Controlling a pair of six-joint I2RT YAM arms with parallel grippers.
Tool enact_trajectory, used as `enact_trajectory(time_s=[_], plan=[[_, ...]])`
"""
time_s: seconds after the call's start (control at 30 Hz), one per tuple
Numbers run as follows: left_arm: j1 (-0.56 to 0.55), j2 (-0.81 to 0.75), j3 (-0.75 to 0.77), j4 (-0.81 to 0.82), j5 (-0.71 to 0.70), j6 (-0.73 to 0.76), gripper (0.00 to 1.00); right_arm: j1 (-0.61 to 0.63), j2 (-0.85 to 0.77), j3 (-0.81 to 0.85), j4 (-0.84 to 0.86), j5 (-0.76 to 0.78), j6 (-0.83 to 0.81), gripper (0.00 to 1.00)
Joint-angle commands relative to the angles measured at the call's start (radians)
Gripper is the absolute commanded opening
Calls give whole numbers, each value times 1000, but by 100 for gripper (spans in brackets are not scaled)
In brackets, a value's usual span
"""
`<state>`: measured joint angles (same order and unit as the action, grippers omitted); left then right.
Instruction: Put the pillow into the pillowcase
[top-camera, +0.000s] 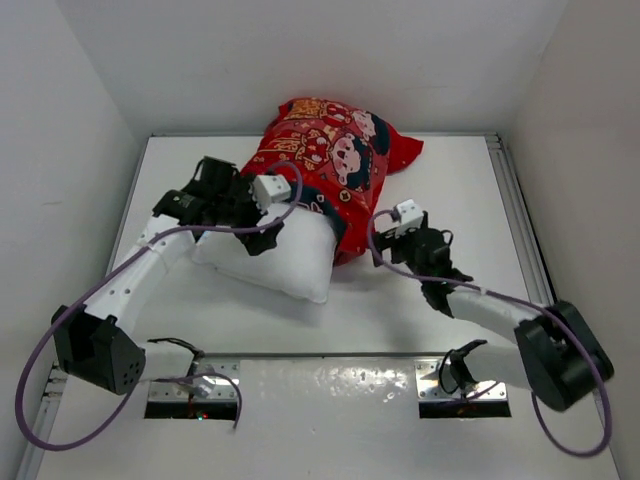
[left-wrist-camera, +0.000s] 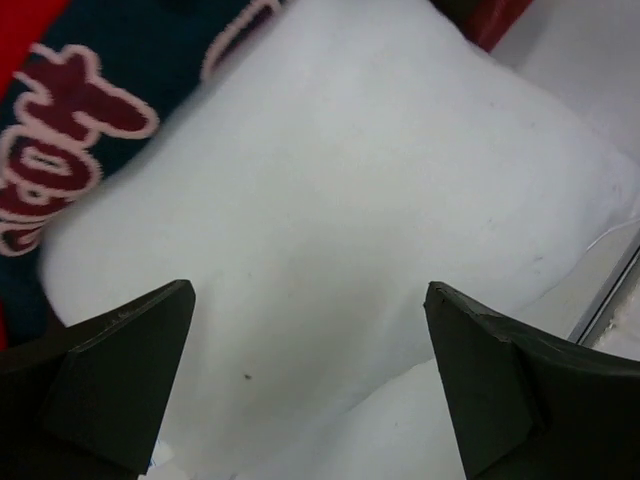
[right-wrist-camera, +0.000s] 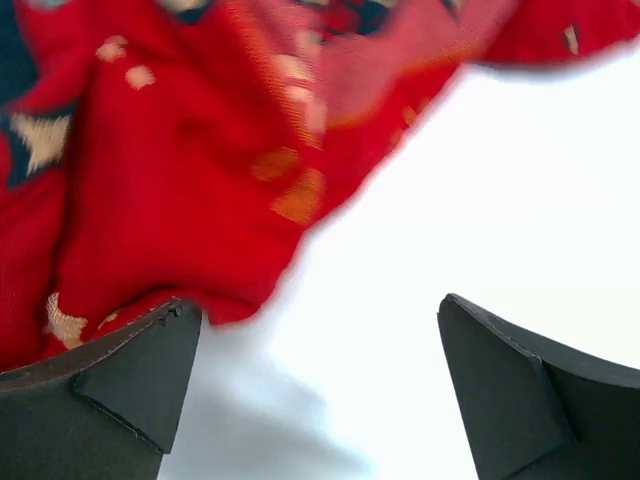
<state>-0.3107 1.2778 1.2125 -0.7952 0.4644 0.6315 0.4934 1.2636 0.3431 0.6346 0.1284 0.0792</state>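
Observation:
The white pillow (top-camera: 285, 262) lies mid-table with its far end inside the red printed pillowcase (top-camera: 325, 150); its near half sticks out bare. My left gripper (top-camera: 266, 238) is open and empty at the pillow's far-left part, beside the case's dark hem. In the left wrist view the gripper (left-wrist-camera: 308, 292) spans bare pillow (left-wrist-camera: 350, 200), with the pillowcase edge (left-wrist-camera: 60, 130) at upper left. My right gripper (top-camera: 388, 228) is open and empty, just right of the pillowcase. In the right wrist view the gripper (right-wrist-camera: 320, 305) is over the table, the pillowcase (right-wrist-camera: 170, 170) by its left finger.
White walls close in the table (top-camera: 440, 180) at the back and both sides. A metal rail (top-camera: 510, 200) runs along the right edge. Two mounting plates (top-camera: 465, 385) sit at the near edge by the arm bases.

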Motion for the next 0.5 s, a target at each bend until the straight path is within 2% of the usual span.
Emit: enact_trajectory(time_s=[0.0, 0.03, 0.1, 0.17, 0.23, 0.3, 0.37, 0.4, 0.47], plan=[[-92, 37, 1, 5, -111, 59, 100, -138, -134, 91, -332, -211, 200, 99], [-103, 44, 7, 10, -134, 72, 100, -160, -144, 168, -509, -246, 211, 99], [-129, 64, 42, 52, -245, 77, 100, -188, -145, 279, -705, -309, 199, 99], [-125, 104, 79, 92, -367, 80, 100, -176, -127, 339, -792, -294, 186, 99], [-91, 143, 163, 146, -423, 71, 100, -142, -118, 410, -867, -276, 201, 99], [-45, 210, 281, 131, -396, 72, 96, -125, -124, 434, -875, -301, 260, 96], [-34, 264, 367, 100, -325, 99, 88, -118, -139, 438, -817, -352, 351, 85], [-42, 276, 380, 79, -310, 138, 87, -101, -153, 422, -753, -372, 387, 83], [-65, 305, 368, 42, -300, 204, 90, -44, -155, 402, -682, -360, 476, 86]])
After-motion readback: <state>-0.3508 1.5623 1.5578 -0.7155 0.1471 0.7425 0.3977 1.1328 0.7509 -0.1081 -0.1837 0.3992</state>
